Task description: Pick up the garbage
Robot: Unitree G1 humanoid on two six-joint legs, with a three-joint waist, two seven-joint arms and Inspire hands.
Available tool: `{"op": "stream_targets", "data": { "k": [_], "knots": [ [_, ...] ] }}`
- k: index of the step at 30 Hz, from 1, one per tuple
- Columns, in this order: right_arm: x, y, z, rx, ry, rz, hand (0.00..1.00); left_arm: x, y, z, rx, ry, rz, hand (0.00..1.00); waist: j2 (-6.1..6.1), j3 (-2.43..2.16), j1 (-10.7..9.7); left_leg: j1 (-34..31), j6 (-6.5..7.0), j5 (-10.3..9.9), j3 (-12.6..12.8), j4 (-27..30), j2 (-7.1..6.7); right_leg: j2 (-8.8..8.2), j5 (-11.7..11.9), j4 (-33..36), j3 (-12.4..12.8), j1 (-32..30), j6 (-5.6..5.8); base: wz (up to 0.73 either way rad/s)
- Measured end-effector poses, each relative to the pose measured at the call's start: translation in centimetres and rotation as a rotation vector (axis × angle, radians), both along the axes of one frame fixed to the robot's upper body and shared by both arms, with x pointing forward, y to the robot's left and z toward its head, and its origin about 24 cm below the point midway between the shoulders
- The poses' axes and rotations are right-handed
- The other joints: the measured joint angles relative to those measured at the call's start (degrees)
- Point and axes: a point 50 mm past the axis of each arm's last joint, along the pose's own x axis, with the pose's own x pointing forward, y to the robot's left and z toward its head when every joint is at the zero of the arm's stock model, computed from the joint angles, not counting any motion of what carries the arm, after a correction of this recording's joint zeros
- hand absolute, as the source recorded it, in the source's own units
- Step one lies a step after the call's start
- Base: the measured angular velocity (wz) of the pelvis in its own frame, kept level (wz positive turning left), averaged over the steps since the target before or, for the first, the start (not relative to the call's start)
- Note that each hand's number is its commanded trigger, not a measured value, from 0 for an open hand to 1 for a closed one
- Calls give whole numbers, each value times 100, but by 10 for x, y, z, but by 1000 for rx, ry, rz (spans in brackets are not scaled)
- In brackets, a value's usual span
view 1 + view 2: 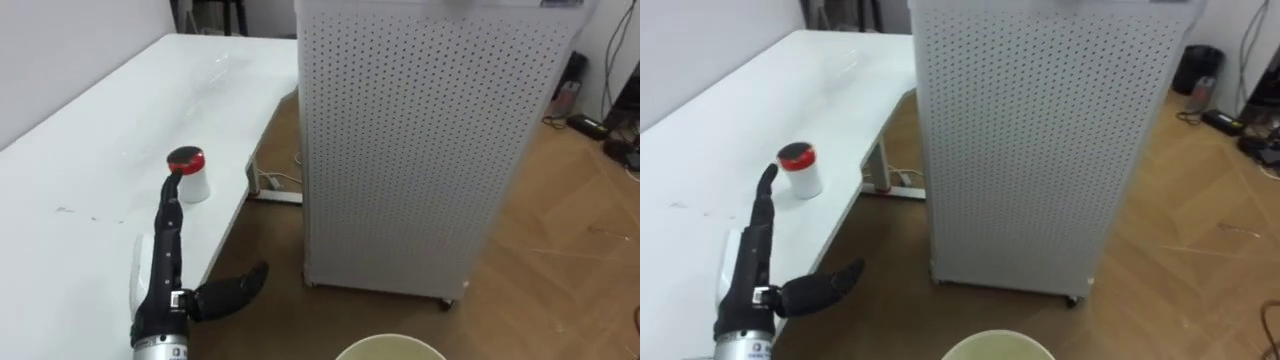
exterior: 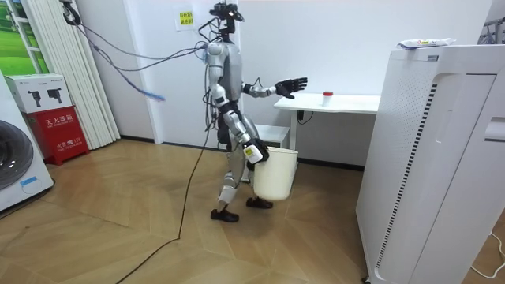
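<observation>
A small white cup with a red lid [image 1: 187, 175] stands on the white table [image 1: 90, 150] near its right edge. My left hand [image 1: 165, 285] reaches over the table just short of the cup, open, with straight fingers pointing at it and the thumb spread over the table's edge. In the room view the left hand [image 2: 290, 85] is stretched out toward the cup [image 2: 327, 96]. My right hand [image 2: 254, 154] hangs low at my side, shut on the rim of a cream waste bin [image 2: 276, 173]. The bin's rim [image 1: 390, 348] shows at the bottom of the eye views.
A tall white perforated cabinet [image 1: 420, 150] stands right of the table, with a narrow gap of wooden floor between them. Cables and plugs [image 1: 590, 125] lie on the floor at the far right. A washing machine [image 2: 16, 162] and a red box [image 2: 59, 130] stand behind me.
</observation>
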Motion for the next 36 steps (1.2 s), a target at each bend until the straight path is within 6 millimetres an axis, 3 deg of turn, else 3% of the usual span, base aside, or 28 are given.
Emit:
{"op": "stream_targets", "data": {
  "k": [4,6,7,8,9,10,12,13,14,16,18,19,20,21,23,26,30,36],
  "knots": [
    [7,0,2,-10,-13,-4,100,0,0,0,-21,1,2,0,-21,-2,24,-110,86,-505,112,482,-117,-195,-221,119,-80,84,121,2],
    [9,4,3,0,-23,-7,100,1,0,1,-22,-3,2,0,0,2,28,-86,143,-825,119,804,-156,-336,-269,764,-394,37,210,7],
    [10,5,3,0,-26,-2,100,1,0,1,-22,-3,2,0,-1,1,30,-65,161,-890,125,857,-176,-385,-268,1006,-435,-22,217,15],
    [13,6,4,-2,-32,3,100,2,-1,1,-22,-6,1,0,3,0,18,-20,203,-1042,137,956,-209,-480,-219,1573,-488,-183,306,11],
    [14,5,4,-5,-34,11,100,2,-1,1,-22,-6,1,0,11,5,20,66,248,-1161,144,1005,-248,-595,-49,2167,-500,-402,554,16],
    [14,5,4,-5,-33,11,100,1,-1,1,-21,-5,1,0,43,22,24,202,286,-1257,112,998,-292,-697,263,2711,-539,-573,652,12],
    [13,4,4,-3,-33,-1,100,1,-2,1,-21,-3,-4,0,180,48,8,374,315,-1382,-50,977,-293,-763,765,3264,-648,-817,687,15],
    [13,3,5,-4,-33,-1,100,1,-2,1,-21,-4,-3,0,213,44,18,419,320,-1400,-82,941,-292,-783,760,3362,-630,-910,709,8],
    [14,4,5,-2,-36,1,100,1,-1,1,-21,-9,7,0,235,48,56,493,325,-1404,-82,829,-292,-917,651,3481,-625,-1150,716,0],
    [12,4,4,8,-32,0,100,1,0,2,-25,-16,21,0,246,53,108,622,325,-1403,-142,669,-283,-1110,451,3305,-624,-1468,696,10],
    [10,4,3,7,-24,1,100,2,0,3,-26,-22,21,0,273,49,115,740,273,-1407,-295,539,-193,-1118,363,2158,-606,-1647,700,31],
    [10,4,3,3,-23,5,100,2,0,3,-26,-26,20,0,274,42,107,751,220,-1412,-401,482,-160,-1041,428,1263,-575,-1617,706,33],
    [10,4,3,1,-23,8,100,2,0,3,-25,-26,22,0,263,45,105,769,194,-1413,-452,467,-160,-1016,549,798,-568,-1574,715,42],
    [9,3,3,-6,-19,12,100,1,1,1,-27,-21,31,0,273,44,93,794,128,-1446,-573,488,-146,-916,1111,298,-483,-1516,824,38],
    [9,3,3,-16,-16,28,100,0,1,-1,-28,-12,36,0,322,23,104,874,27,-1450,-649,388,-15,-730,1169,36,-547,-1302,749,22],
    [11,7,3,-5,-22,59,100,-1,1,-2,-28,-7,38,0,273,46,133,1143,-105,-1388,-637,68,138,-621,1198,-278,-641,-983,682,11],
    [16,8,5,21,-43,79,100,-2,0,-3,-31,0,36,0,196,69,145,1418,-180,-1341,-650,-259,226,-508,1188,-486,-786,-752,659,4],
    [15,10,4,15,-35,104,100,-1,2,-4,-74,8,46,0,75,20,132,1586,-188,-1335,-660,-459,237,-472,1201,-774,-828,-531,636,2]
  ]
}}
